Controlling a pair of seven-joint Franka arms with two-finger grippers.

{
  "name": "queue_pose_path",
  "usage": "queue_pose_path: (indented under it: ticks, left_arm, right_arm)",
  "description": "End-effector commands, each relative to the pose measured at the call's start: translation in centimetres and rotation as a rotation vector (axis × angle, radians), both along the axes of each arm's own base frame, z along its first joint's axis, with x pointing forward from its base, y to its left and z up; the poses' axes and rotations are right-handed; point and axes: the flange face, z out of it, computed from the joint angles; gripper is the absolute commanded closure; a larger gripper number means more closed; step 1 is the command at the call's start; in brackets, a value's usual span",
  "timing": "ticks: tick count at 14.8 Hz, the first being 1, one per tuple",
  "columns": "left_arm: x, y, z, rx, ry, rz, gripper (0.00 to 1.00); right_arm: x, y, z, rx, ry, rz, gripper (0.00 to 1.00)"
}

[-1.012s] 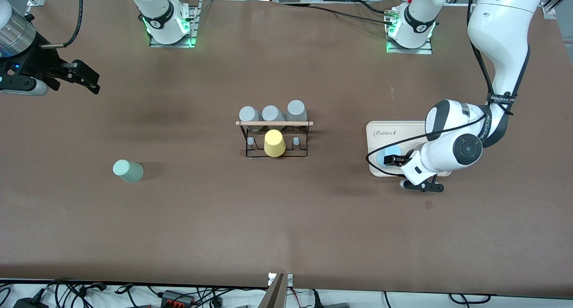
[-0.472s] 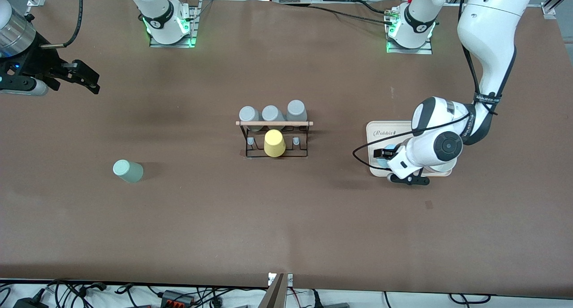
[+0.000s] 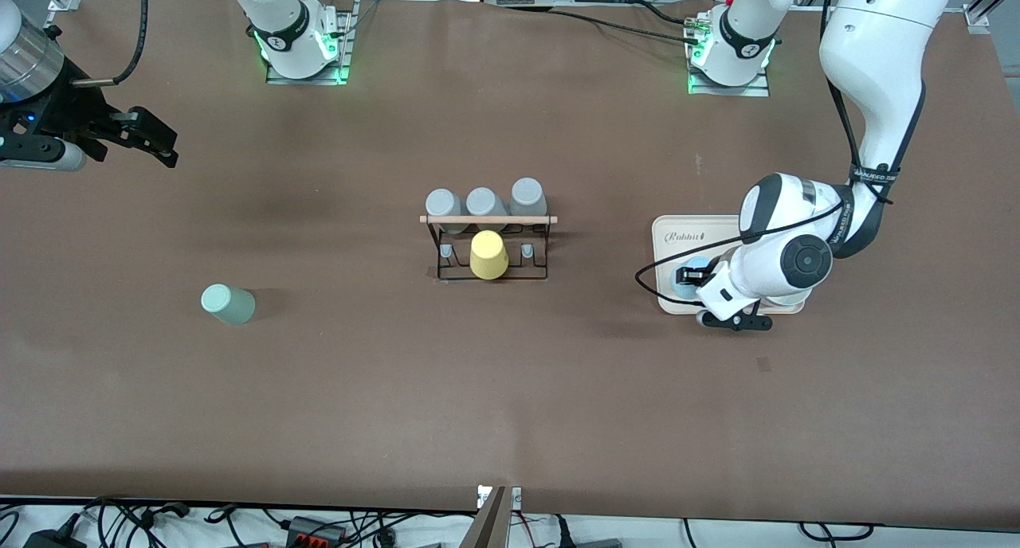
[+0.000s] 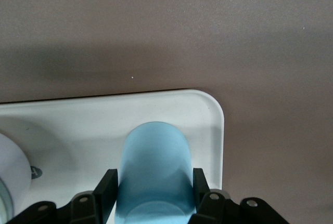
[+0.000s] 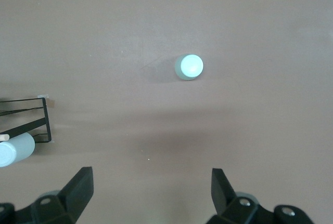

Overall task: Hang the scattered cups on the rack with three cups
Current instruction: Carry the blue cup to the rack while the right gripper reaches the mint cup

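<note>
The left gripper [image 3: 690,280] is seen low over the cream tray [image 3: 677,231], with its two fingers [image 4: 105,193] pressed against either side of the light blue cup [image 4: 153,174], so the cup looks clamped, sitting by the tray's corner toward the rack. It hasn't been lifted clear of the tray yet.

The black wire rack [image 3: 490,249] is placed mid-table, with three grey cups [image 3: 484,204] and a yellow cup [image 3: 488,255] already on it; grey-tipped pegs [image 3: 527,251] are left free on either side of the yellow one.

The sage-green cup [image 3: 227,304] is found upside down toward the right arm's end of the table. The right gripper [image 3: 151,142] is parked up at that end, fingers spread wide, nothing held.

Probably the risk: smooth tapered plastic could be squeezed out of the grip, or the yellow cup could be bumped during hanging.
</note>
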Motion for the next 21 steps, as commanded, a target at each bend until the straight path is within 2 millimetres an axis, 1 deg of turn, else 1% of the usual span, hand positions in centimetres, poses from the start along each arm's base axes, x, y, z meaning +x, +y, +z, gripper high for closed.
queue_pose_path:
  ticks: [1,2,3,4,6,7,8,9,10,11,12,13,14,15,16,18,20,21]
  left_arm:
    - [-0.2,0.0,1.4,-0.011,-0.018,0.001,0.93]
    - [-0.1,-0.7,2.0,-0.012,-0.027,-0.009,0.95]
    - [0.0,-1.3,2.8,-0.014,-0.042,-0.018,0.99]
    - [0.8,-1.7,4.1,-0.019,-0.069,-0.008,0.99]
    - [2.4,-3.8,7.9,-0.044,-0.103,-0.027,0.99]
    - [3.6,-4.4,9.9,-0.051,-0.112,-0.031,0.99]
    - [4.2,-5.7,11.4,-0.061,-0.117,-0.032,0.99]
    - [4.9,-7.5,13.0,-0.089,-0.123,-0.001,0.99]
    - [5.3,-8.9,13.8,-0.109,-0.131,0.032,0.99]
    - [5.3,-10.9,14.7,-0.119,-0.142,0.053,0.99]
    - [5.0,-13.6,15.7,-0.129,-0.151,0.075,0.99]
    - [5.0,-15.3,16.3,-0.136,-0.156,0.118,0.99]
    - [4.9,-17.3,17.5,-0.166,-0.152,0.184,0.99]
    - [4.4,-18.8,17.8,-0.194,-0.130,0.228,0.99]
    - [3.9,-20.1,18.0,-0.209,-0.112,0.253,0.99]
    - [3.3,-21.0,18.8,-0.217,-0.105,0.282,0.99]
    - [1.7,-23.9,18.7,-0.231,-0.066,0.316,0.99]
    - [1.0,-25.2,18.4,-0.228,-0.059,0.305,0.99]
  right_arm:
    - [-0.1,-0.1,0.4,0.010,-0.005,0.014,0.00]
    - [-0.1,-0.1,0.4,0.010,-0.005,0.014,0.00]
    - [-0.1,-0.1,0.4,0.010,-0.005,0.015,0.00]
    - [0.0,-0.1,0.3,0.010,-0.003,0.015,0.00]
    - [0.0,-0.1,0.0,0.009,0.006,0.015,0.00]
    - [0.1,-0.1,-0.4,0.009,0.017,0.015,0.00]
    - [0.4,0.0,-1.2,0.009,0.029,0.018,0.00]
    - [1.2,-0.2,-2.5,0.003,0.045,0.015,0.00]
    - [2.2,-0.6,-4.3,-0.001,0.069,0.010,0.00]
    - [3.4,-1.2,-6.4,-0.002,0.087,0.008,0.00]
    - [4.7,-2.5,-8.7,0.000,0.104,-0.004,0.00]
    - [5.9,-3.6,-11.1,0.005,0.117,-0.004,0.00]
    - [7.2,-4.9,-14.1,0.002,0.132,0.009,0.00]
    - [8.2,-6.2,-16.5,-0.003,0.143,0.029,0.00]
    - [9.3,-7.7,-19.3,0.003,0.145,0.053,0.00]
    - [10.8,-10.0,-24.4,0.016,0.140,0.061,0.00]
    - [11.4,-11.4,-28.6,0.027,0.131,0.085,0.00]
    - [11.3,-11.6,-30.6,0.030,0.131,0.091,0.00]
